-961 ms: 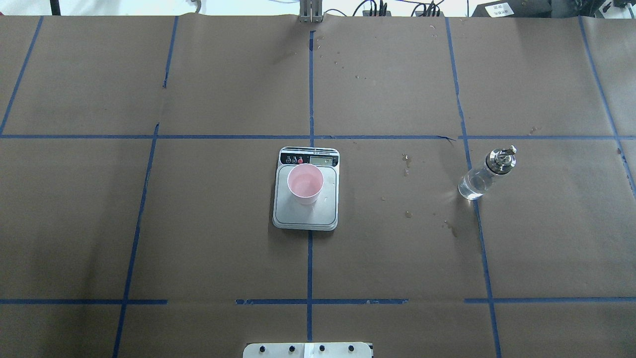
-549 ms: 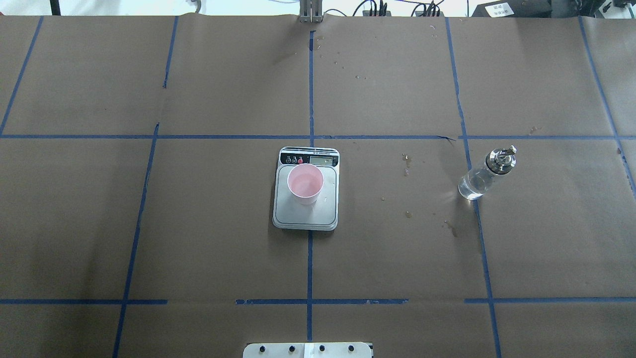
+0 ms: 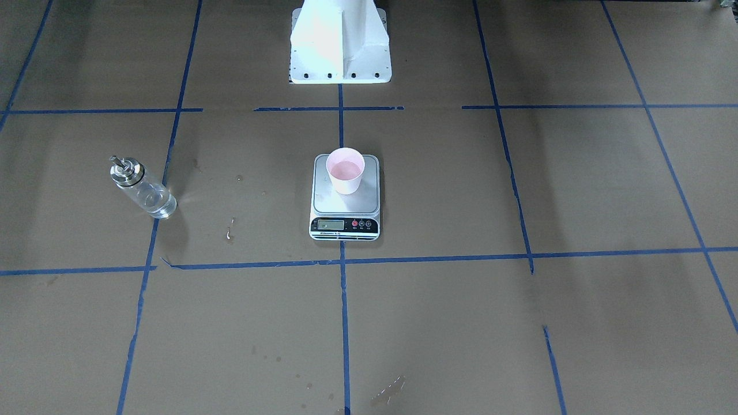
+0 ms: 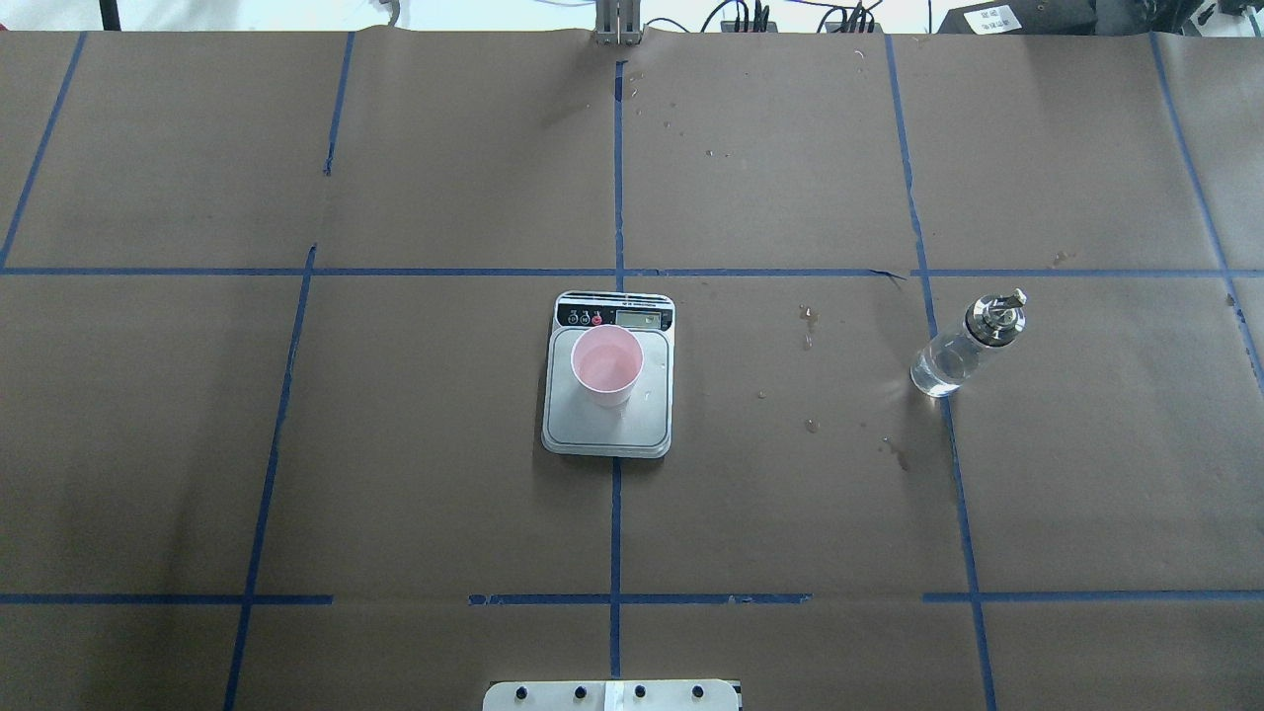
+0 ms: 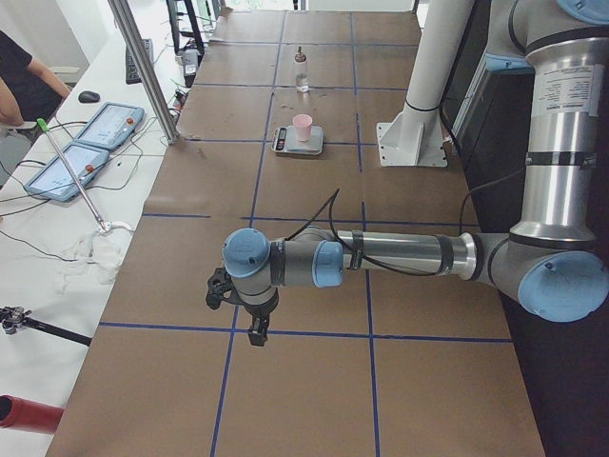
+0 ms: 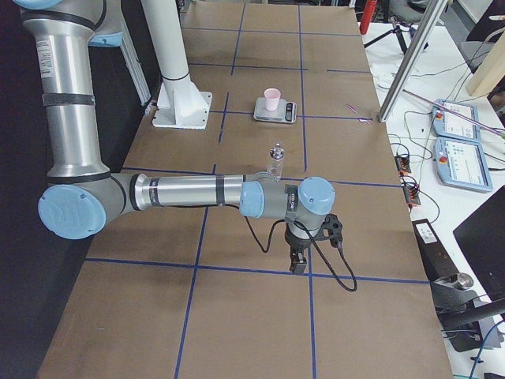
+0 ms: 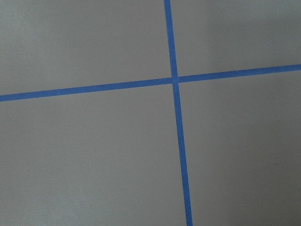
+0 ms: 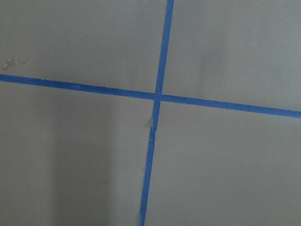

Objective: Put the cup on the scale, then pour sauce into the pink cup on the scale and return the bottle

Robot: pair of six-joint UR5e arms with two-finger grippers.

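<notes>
The pink cup (image 4: 606,363) stands upright on the silver platform of the scale (image 4: 632,427) at the table's middle. The clear bottle (image 4: 950,357) with its silver cap stands upright far to the right, clear sauce in its lower part. Neither gripper touches them. My left gripper (image 5: 257,333) hangs over a tape crossing at the table's left end, and my right gripper (image 6: 297,264) over one at the right end. Both show only in the side views, so I cannot tell whether they are open or shut. Both wrist views hold only brown paper and blue tape.
Blue tape lines (image 4: 616,513) grid the brown paper. Dried spots (image 4: 808,326) lie between scale and bottle. The white robot pedestal (image 3: 340,46) stands at the near edge. A side bench with tablets (image 5: 105,124) and a person's arm (image 5: 19,90) lies beyond the far edge.
</notes>
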